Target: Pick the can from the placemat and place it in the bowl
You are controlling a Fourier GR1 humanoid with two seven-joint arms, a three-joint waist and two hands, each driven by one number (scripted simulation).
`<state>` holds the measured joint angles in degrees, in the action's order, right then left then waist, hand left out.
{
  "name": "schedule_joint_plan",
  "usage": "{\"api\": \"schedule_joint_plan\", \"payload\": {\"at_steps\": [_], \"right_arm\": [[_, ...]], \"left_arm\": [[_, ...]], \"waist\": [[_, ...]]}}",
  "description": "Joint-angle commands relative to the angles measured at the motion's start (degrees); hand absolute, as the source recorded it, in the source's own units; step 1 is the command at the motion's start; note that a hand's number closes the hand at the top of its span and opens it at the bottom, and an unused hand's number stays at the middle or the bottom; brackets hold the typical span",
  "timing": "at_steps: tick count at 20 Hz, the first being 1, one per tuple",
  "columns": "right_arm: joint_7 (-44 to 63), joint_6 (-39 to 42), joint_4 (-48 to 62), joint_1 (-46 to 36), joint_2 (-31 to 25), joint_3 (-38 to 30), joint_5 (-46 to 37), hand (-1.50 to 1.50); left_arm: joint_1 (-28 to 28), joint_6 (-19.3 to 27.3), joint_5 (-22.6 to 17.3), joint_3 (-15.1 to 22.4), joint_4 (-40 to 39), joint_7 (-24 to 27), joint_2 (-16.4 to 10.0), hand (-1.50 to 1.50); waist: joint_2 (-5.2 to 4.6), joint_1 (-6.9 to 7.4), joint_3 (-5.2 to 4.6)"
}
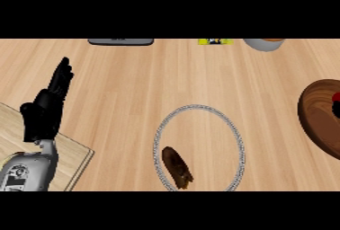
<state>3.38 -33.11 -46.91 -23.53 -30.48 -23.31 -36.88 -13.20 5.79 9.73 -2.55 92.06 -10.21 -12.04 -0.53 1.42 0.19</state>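
In the head view, my left hand [45, 105] shows at the left, open, its fingers straight and close together, pointing up and a little to the right. It holds nothing and touches nothing. Its grey forearm [26, 168] comes in from the lower left corner, over a pale wooden board [74, 157] that lies slanted there.

Near the middle, toward the bottom, lies the placemat [234, 134], an oval in the counter's own wood colour with a thin grey rim. On its lower left part, just inside the rim, lies a dark brown elongated thing [176, 167]; I cannot tell what it is.

The dark wooden bowl [313, 119] sits at the right edge, partly cut off, well apart from the placemat. What may be the can [337, 98] is a small red and dark shape within the bowl's outline, cut by the edge; I cannot tell more.

Along the top edge lie a grey flat thing [121, 41], a yellow item [214, 42] and a pale cup [264, 44].
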Motion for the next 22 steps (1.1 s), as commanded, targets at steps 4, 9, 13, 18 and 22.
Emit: {"api": "schedule_joint_plan", "payload": {"at_steps": [4,9,13,18,22], "right_arm": [[-15.8,7.2,15.8,-6.2,-2.2,-7.8,11.9,-1.5],[-29.8,9.0,20.6,-7.4,-2.8,-12.4,17.1,-1.5],[-35.2,11.0,24.9,-8.5,-5.8,-15.8,20.5,-1.5],[-35.0,17.9,24.6,-5.7,-8.6,-18.6,25.9,-1.5],[-39.3,25.5,21.4,2.4,-8.8,-21.0,30.9,-1.5]], "left_arm": [[1.1,-1.2,-0.6,-0.9,0.1,1.8,-0.8,0.0],[0.3,-0.9,-0.7,-0.8,0.1,1.5,-0.1,0.0],[-1.1,-1.0,-0.1,-0.8,-0.7,-0.7,-0.2,0.0],[3.7,-0.5,0.3,-1.4,1.0,2.6,0.2,0.0],[1.2,0.6,1.4,-1.3,-0.7,1.9,0.9,0.0]], "waist": [[-0.12,0.44,0.08],[-0.15,0.3,0.12],[-0.07,-0.22,0.02],[0.39,-0.91,-0.12],[0.59,-1.95,-0.18]]}}
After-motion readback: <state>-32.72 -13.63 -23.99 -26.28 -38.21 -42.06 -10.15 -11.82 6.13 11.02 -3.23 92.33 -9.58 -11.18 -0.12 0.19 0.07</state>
